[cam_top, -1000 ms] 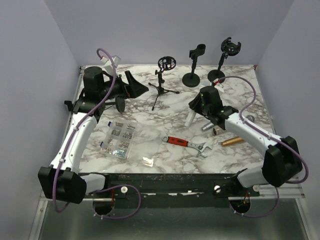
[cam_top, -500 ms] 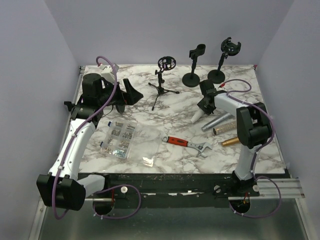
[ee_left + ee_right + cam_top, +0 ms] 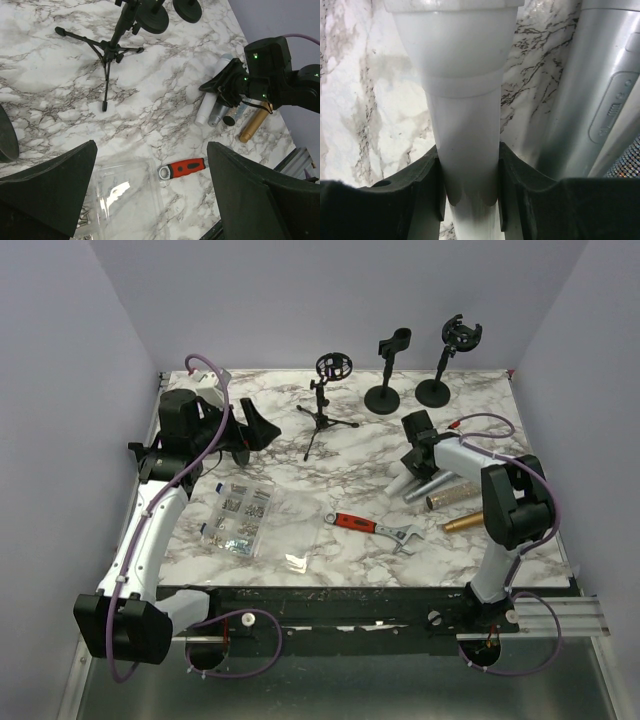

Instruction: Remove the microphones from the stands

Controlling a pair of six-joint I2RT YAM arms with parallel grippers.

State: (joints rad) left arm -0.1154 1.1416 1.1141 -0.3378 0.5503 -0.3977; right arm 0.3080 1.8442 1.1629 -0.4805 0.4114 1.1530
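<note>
While your right gripper (image 3: 468,167) has its jaws closed around the slim shaft of the white microphone (image 3: 465,75), that microphone appears to lie flat on the marble worktop (image 3: 340,455), right of centre, its body widening away from the gripper; a silver microphone (image 3: 590,100) lies just beside it on the right, and a glittery microphone (image 3: 450,498) and a gold microphone (image 3: 462,522) lie nearby toward the near right edge; your left gripper (image 3: 250,430) hangs over the far left of the worktop with its jaws spread wide and nothing between them; along the back stand three holders, a tripod stand (image 3: 320,405) with a ring mount, and two round-based stands (image 3: 384,397) to its right; none of the three appears to carry a microphone; judged from this, the removal itself looks done, since the white microphone is off every stand and down on the worktop; what seems left is for you to let go of it and draw the right arm clear; a red-handled wrench (image 3: 352,523) and a clear box of screws (image 3: 238,512) lie toward the near side, apart from the microphones and the stands.
</note>
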